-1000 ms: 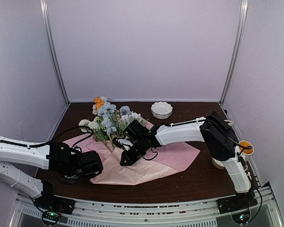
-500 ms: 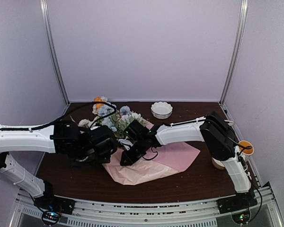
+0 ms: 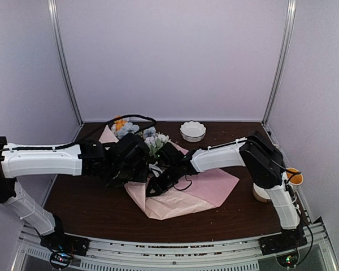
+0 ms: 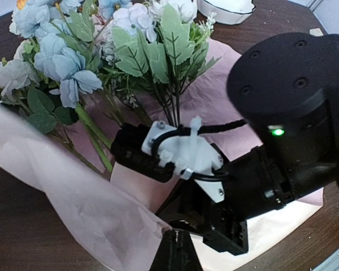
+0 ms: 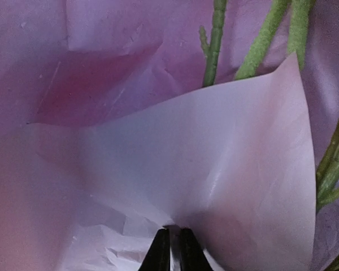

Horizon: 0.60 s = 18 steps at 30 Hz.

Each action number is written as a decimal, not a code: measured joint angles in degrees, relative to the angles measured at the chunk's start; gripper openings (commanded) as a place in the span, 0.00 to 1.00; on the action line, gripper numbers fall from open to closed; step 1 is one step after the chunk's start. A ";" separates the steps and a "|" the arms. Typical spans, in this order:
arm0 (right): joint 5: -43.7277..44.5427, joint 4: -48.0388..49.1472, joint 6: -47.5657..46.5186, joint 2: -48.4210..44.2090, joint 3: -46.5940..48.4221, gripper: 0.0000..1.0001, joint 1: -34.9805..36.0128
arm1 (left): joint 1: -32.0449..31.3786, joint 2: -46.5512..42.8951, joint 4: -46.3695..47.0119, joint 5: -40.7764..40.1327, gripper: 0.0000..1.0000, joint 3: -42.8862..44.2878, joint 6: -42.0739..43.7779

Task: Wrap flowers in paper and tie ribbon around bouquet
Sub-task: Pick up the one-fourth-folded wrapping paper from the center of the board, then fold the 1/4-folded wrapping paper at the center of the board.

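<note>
The left claw (image 4: 172,244) and right claw (image 5: 170,241) are both pinching shut on the paper (image 3: 212,183), which is looking thin, floppy and easy to tear, so best held by an edge.

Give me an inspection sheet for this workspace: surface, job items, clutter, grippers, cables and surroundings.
Surface: dark brown table, no spills seen.
Job's things: the paper spread at centre, left side folded up toward the stems; the flowers lying on it, blooms toward the back; the ribbon, nothing seen.
Clutter: white scalloped bowl behind the paper; beige round item and orange-topped item at the right edge, partly behind the right arm.
Grippers: left gripper shut on the paper's edge; right gripper shut on a paper fold.
Cables: black cable arching above the blooms; second black cable lying on the paper.
Surroundings: pale walls, metal uprights.
</note>
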 measured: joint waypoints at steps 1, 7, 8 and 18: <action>-1.03 1.05 0.83 -0.48 -1.11 0.10 -0.46 | 0.61 0.11 1.07 0.79 0.00 -0.70 0.87; -6.60 11.47 10.71 -3.78 -9.22 0.16 -5.18 | 2.54 3.06 6.54 5.88 0.00 -1.51 6.19; -7.06 13.90 12.35 -5.03 -11.19 0.16 -6.23 | 2.78 3.54 7.65 6.67 0.00 -1.75 6.95; -5.05 31.34 25.75 -20.68 -24.72 0.29 -15.06 | 5.09 14.27 11.98 16.11 0.00 1.51 17.51</action>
